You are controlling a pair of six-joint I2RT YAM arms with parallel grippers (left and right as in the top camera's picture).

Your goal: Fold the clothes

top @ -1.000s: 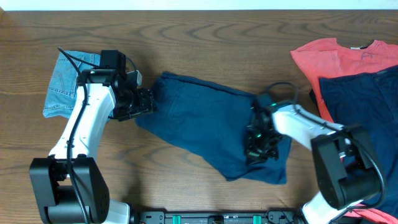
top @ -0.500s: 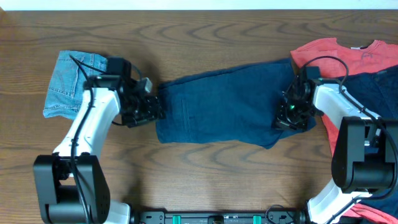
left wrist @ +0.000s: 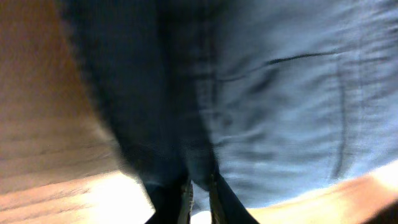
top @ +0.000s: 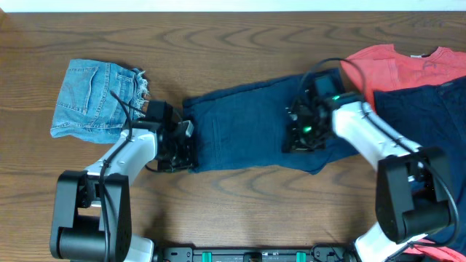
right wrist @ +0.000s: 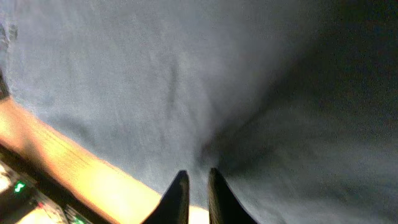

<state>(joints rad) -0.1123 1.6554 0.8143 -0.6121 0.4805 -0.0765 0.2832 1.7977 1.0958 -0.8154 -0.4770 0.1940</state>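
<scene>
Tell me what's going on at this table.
Two robot arms are handling a navy garment spread across the middle of the table. The left gripper pinches its left edge, and the right gripper hovers over cloth near its right end. Denim shorts lie off to the left. A coral T-shirt and another navy piece lie to the right.

A dark brown wooden tabletop with broad, wavy grain fills nearly the whole overhead view. In both wrist views it shows only as blurred, warmly lit orange-brown patches beside the cloth. A narrow pale strip runs along its far edge. At the near edge lies a black bar carrying small green fittings.
</scene>
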